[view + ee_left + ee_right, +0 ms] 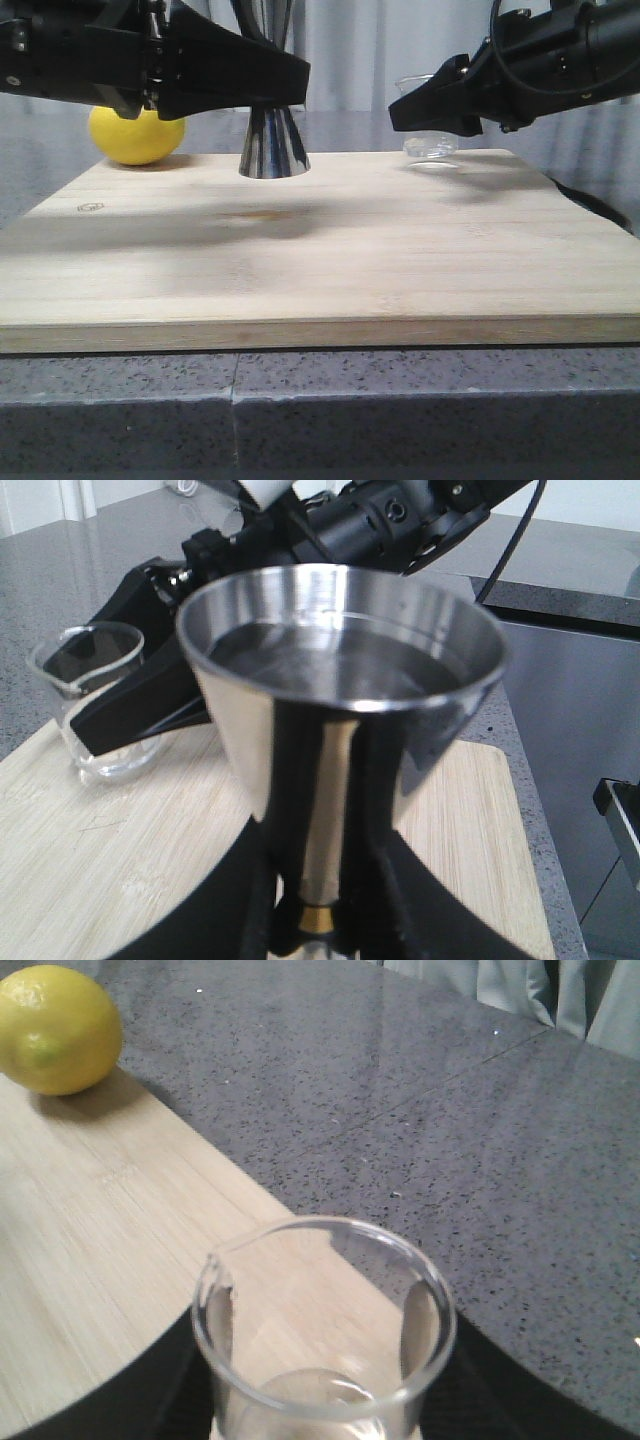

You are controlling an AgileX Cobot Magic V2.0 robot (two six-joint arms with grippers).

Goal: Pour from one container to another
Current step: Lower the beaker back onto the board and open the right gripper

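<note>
Beaker and jigger are both held upright above the wooden board, well apart from each other, the jigger left of centre and the beaker toward the right far corner. Nearest the camera runs the speckled grey counter, then the board's front edge, then a wide bare stretch of wood with only shadows on it. That open middle and front of the board is the free room.

At the jigger, the left gripper is clamped on the narrow waist; the left wrist view shows its dark fingers pressed on either side just above the brass band. The jigger's upper cup holds liquid close to the rim.

At the beaker, the right gripper has its fingers on both sides of the glass, seen through the wall in the right wrist view; they look closed on it, and the beaker base is just above the board. The beaker appears nearly empty.

Between the two containers the board is bare. Behind the jigger's left side a lemon lies at the board's far left corner, just beside the left arm. Beyond the far edge is more grey counter, then a pale curtain.
</note>
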